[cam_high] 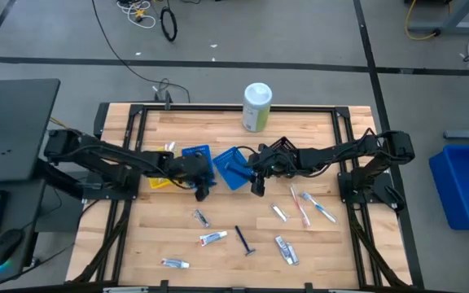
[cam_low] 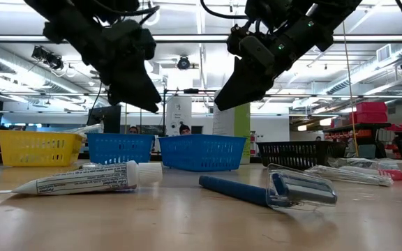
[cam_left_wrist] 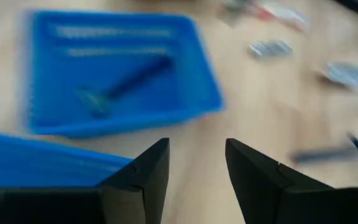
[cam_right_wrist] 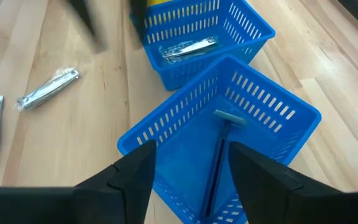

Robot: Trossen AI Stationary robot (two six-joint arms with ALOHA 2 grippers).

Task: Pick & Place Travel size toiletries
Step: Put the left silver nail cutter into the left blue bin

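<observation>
right gripper (cam_right_wrist: 191,171) open over blue basket (cam_right_wrist: 272,102), razor (cam_right_wrist: 219,158) inside

High view: bench (cam_high: 169,236) seen whole from straight above. Low view: level across bench top, things close. Wrist views: bench seen obliquely from close; blue basket (cam_right_wrist: 272,124) with razor (cam_right_wrist: 219,158) shared.

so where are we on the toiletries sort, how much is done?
Early. Done: one razor lies in the nearer blue basket, and a silvery item in the second blue basket. In hand: nothing; the right gripper hangs open over the razor's basket, and the left gripper is open too. Left: tubes, toothbrushes and a blue razor lie loose on the table.
</observation>
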